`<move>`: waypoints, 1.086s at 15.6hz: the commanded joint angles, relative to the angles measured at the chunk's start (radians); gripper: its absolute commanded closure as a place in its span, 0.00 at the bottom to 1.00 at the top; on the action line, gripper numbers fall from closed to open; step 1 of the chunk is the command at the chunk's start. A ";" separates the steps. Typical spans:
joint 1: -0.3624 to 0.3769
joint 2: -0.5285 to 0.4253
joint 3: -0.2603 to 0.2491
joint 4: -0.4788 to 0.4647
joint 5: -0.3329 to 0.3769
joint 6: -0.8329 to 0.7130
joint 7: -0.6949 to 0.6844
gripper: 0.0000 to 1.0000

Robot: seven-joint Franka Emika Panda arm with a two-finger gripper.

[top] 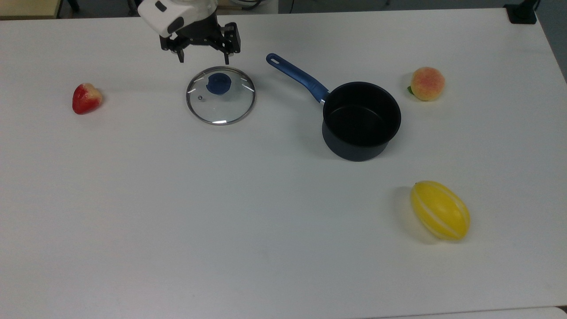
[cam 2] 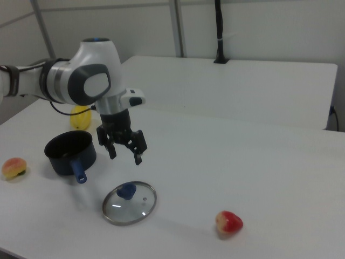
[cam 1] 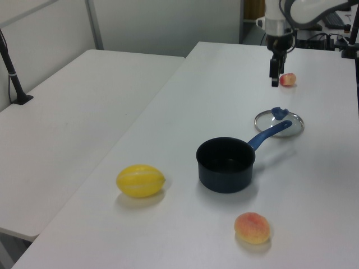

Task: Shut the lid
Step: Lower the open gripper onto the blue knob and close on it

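The round clear glass lid with thin metal rim (top: 220,95) lies flat on the white counter (top: 177,199), well apart from the dark saucepan with long blue handle (top: 359,119). It is probably stiff, slippery and breakable, so its blue knob (top: 219,83) seems the best hold. The black two-finger hand (top: 203,56) hovers near it, wide open and empty, with free room between lid and saucepan.

The arm (cam 2: 81,81) was made of rounded white shells with grey joint caps and a blue ring on top of the nearest joint, narrowing to a white wrist block above a black gripper (cam 2: 125,155) with two short black fingers (cam 2: 138,158)
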 commanded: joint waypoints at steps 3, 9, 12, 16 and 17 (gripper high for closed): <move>0.004 0.027 0.006 -0.136 -0.032 0.150 -0.011 0.00; 0.010 0.059 0.019 -0.205 -0.041 0.261 0.030 0.00; 0.007 0.073 0.020 -0.217 -0.090 0.264 0.033 0.00; 0.002 0.073 0.022 -0.219 -0.090 0.266 0.035 0.13; -0.001 0.073 0.022 -0.219 -0.088 0.264 0.038 0.21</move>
